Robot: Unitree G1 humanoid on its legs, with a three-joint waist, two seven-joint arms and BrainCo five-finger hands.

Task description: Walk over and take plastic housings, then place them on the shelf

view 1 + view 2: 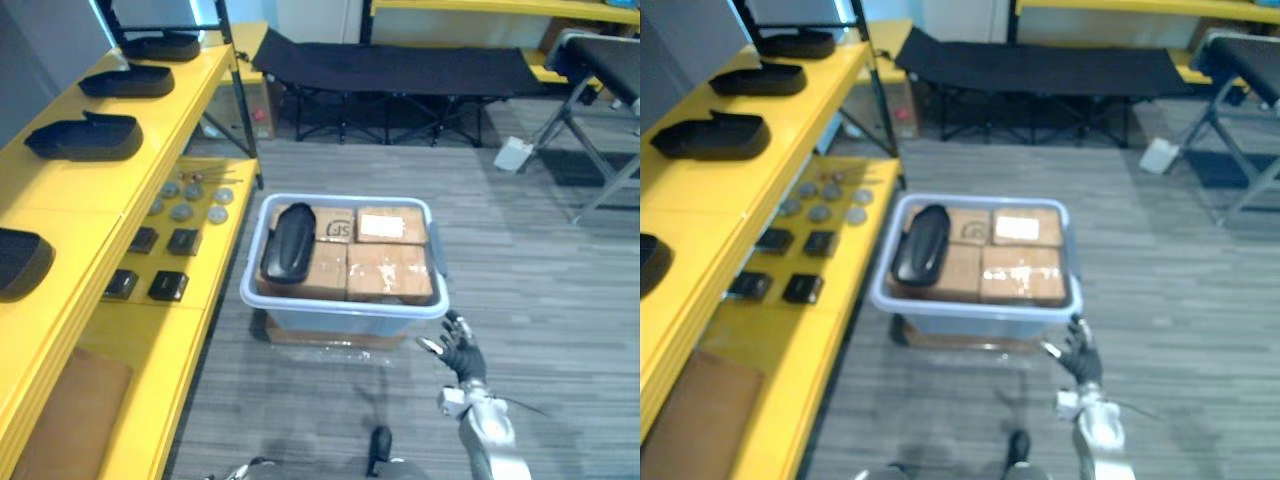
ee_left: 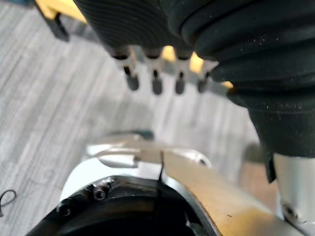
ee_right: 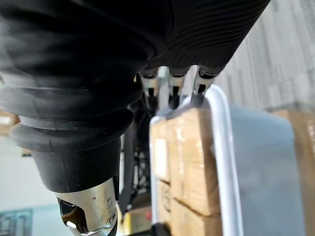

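Here, a black oblong plastic housing (image 1: 288, 243) lies atop cardboard boxes (image 1: 388, 270).

The right robot hand (image 1: 460, 352) is hovering just beside the near right corner of a tub (image 1: 340, 305) sitting on a cardboard box. Ahead and left of the robot hand, a plastic housing (image 1: 288, 243) is lying on cardboard boxes (image 1: 388, 270) packed inside the tub. Farther left, a shelf (image 1: 170, 110) is carrying more housings (image 1: 85, 137). A cot (image 1: 400, 68) is standing well beyond.
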